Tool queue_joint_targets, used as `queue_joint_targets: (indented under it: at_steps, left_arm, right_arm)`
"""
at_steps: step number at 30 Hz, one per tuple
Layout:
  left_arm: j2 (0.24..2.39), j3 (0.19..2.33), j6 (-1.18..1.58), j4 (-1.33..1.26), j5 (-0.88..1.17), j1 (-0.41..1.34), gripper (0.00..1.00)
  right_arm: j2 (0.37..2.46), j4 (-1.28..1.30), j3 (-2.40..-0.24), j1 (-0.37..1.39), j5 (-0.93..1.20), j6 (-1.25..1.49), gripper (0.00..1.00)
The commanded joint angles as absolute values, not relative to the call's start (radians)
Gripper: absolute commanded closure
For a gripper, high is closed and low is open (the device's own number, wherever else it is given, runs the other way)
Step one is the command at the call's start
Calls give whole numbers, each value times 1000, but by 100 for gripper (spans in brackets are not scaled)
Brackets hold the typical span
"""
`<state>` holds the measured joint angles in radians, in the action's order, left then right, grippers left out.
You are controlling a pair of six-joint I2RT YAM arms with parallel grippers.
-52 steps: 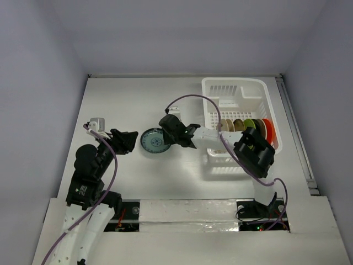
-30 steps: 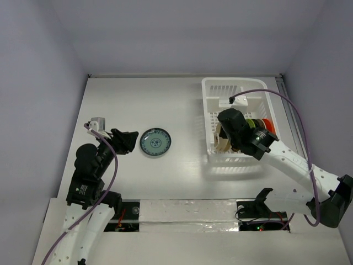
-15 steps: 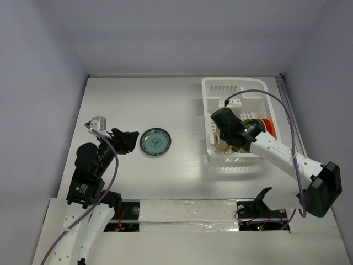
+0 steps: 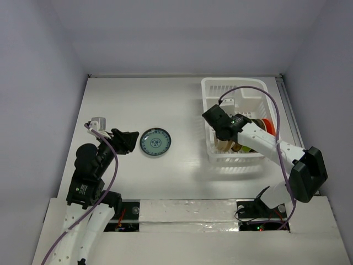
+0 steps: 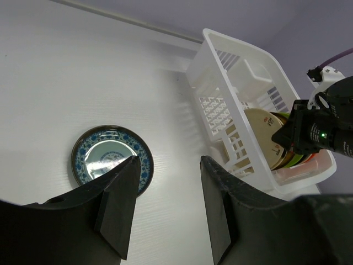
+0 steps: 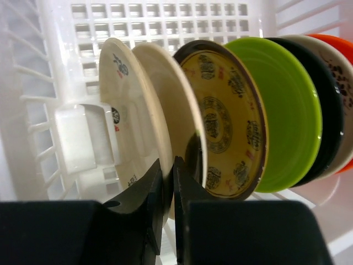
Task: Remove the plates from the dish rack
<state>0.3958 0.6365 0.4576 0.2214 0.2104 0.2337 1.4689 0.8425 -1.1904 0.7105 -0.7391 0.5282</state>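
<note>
White dish rack point(image 5: 218, 107) holds upright plates point(image 6: 220, 121); right pincer point(image 6: 173, 165) clamps tan plate point(image 6: 160, 99)

Top external looks down on the table point(image 4: 138, 105) from above its near edge. Left wrist faces the dish rack point(image 5: 212, 105) from well apart; right wrist, seemingly inside it, crowds the tan plate point(image 6: 165, 105). All share the rack.

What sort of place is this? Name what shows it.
Probably a robotics lab test cell, not a kitchen: a plain white table boxed in by bare grey walls, two robot arms bolted at its taped near edge, and a white plastic slotted dish rack of plates.
</note>
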Motion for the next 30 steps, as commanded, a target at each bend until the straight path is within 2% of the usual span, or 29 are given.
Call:
queue_joint_targets:
  at_steps: [1, 7, 15, 24, 30]
  left_arm:
    - [387, 658, 454, 172, 230, 227, 56]
    - [387, 658, 454, 170, 232, 227, 56]
    - [387, 657, 454, 169, 230, 227, 56]
    - [390, 657, 456, 170, 232, 227, 56]
    - [394, 657, 456, 169, 232, 227, 55]
  right_arm:
    - [1456, 893, -1262, 704, -813, 520, 90]
    - [1482, 943, -1313, 704, -860, 500, 100]
    - [1477, 1017, -1437, 733, -934, 502, 100]
    - [1376, 1074, -1549, 764, -979, 517, 100]
    - [1276, 818, -1546, 819, -810, 440, 100]
